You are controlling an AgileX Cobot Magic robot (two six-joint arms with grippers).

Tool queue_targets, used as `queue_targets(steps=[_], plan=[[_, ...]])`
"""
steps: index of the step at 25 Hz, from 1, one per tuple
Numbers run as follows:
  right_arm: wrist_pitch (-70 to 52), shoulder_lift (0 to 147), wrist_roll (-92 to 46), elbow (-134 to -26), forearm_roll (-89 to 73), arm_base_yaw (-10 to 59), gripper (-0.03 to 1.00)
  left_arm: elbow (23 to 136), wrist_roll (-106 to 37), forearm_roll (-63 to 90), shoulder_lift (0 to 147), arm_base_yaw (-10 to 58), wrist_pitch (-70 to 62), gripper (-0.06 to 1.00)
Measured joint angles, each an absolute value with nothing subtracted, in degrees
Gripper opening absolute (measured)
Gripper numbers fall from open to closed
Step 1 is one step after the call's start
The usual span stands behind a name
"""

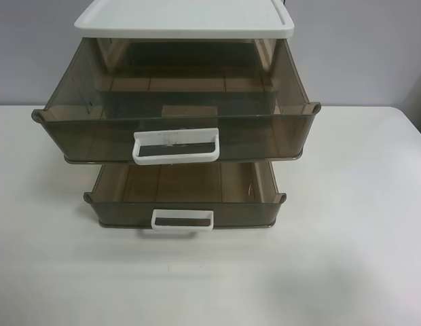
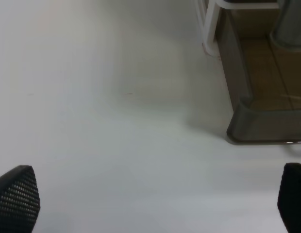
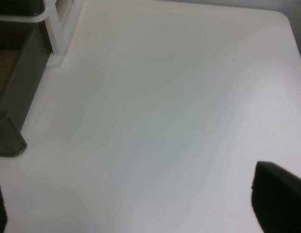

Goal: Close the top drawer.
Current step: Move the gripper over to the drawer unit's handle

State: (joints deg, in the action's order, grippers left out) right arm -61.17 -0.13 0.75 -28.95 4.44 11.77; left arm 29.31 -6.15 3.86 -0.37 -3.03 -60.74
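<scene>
Two translucent smoky-brown plastic drawers stand pulled out nearward on the white table [image 1: 346, 224], the tall top drawer [image 1: 265, 136] directly under the white plastic lid [image 1: 183, 20] and above the shallower drawer [image 1: 185, 197], while the black left gripper [image 2: 155, 199] and right gripper [image 3: 138, 206] gape empty.

From the high camera, the top panel [image 1: 183, 19] sits at 12 o'clock on the desk [image 1: 346, 224]. The top drawer [image 1: 176, 115] lies directly beneath that panel and is drawn out toward 6 o'clock, with its handle [image 1: 175, 146] at the middle of its front. Under it the lower drawer [image 1: 187, 197] reaches nearer 6 o'clock, its small handle [image 1: 182, 221] centred on its front. Desk surface spreads at 3, 6 and 9 o'clock of the drawers. The left claw [image 2: 155, 204] and right claw [image 3: 136, 204] each hang above the desk near a drawer corner.
</scene>
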Motion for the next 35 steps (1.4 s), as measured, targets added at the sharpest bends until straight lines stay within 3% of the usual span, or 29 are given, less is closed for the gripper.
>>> queue_targets(steps=[13,20,24,26,35], plan=[[-61.1,0.4,-1.2,-29.7,2.9,11.8,0.99,29.3,-6.1,3.9,-0.4,-3.0,-60.7,0.99],[-59.9,14.0,-8.8,-38.3,-6.0,12.5,0.99,29.3,-6.1,3.9,-0.4,-3.0,-60.7,0.99],[-55.9,24.1,-11.5,-42.5,-9.5,18.7,0.99,29.3,-6.1,3.9,-0.4,-3.0,-60.7,0.99],[-53.9,31.8,-12.3,-45.2,-10.1,26.2,0.99,29.3,-6.1,3.9,-0.4,-3.0,-60.7,0.99],[-50.6,54.9,-12.5,-56.0,-8.6,47.7,0.99,29.3,-6.1,3.9,-0.4,-3.0,-60.7,0.99]])
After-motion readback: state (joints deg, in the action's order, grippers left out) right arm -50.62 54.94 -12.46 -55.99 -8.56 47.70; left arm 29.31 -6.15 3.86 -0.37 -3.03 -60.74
